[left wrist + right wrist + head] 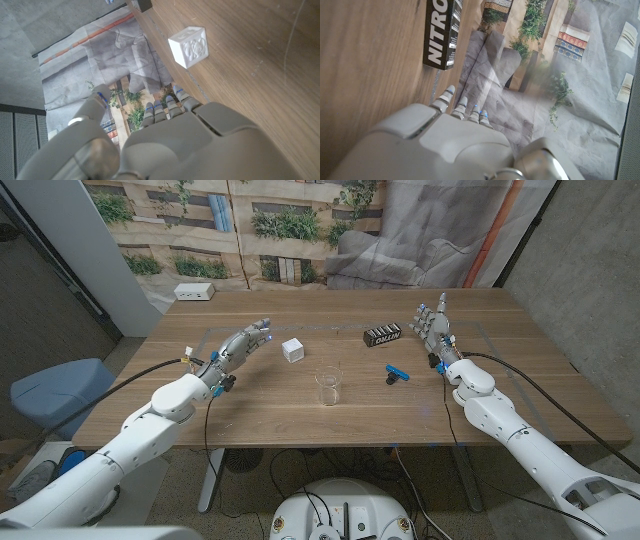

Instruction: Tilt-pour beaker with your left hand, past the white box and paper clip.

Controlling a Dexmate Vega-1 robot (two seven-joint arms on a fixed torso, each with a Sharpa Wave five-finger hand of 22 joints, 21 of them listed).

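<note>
— Looking at the beaker point(328, 385): it stands upright near the middle of the tabletop point(250, 415), clear and thin-walled, and as far as I can tell nothing is in it. What do you make of it?

— Light, I'd judge, and stiff, but smooth and likely slippery. If it's glass it will chip or tip easily, so no hard squeeze.

— Where would you take it?

— Around the side wall, about halfway up, thumb on one side and fingers opposite, away from the rim so the lip is free for the pour.

— And the left hand point(240, 346)?

— Empty, fingers spread and reaching forward, held above the wood and well apart from the beaker. It is closer to the white box point(292, 349), which sits between hand and beaker, a bit farther back. From the left wrist camera the box point(188, 46) lies just ahead of the fingertips point(165, 102).

— So the box is in the way?

— Somewhat. The reach should swing to the near side of it. The blue clip point(397, 374) lies on the beaker's other side, near but not touching.

— The right hand point(434, 326)?

— Also empty, fingers up and apart, beside the black packet point(382, 334).
</note>
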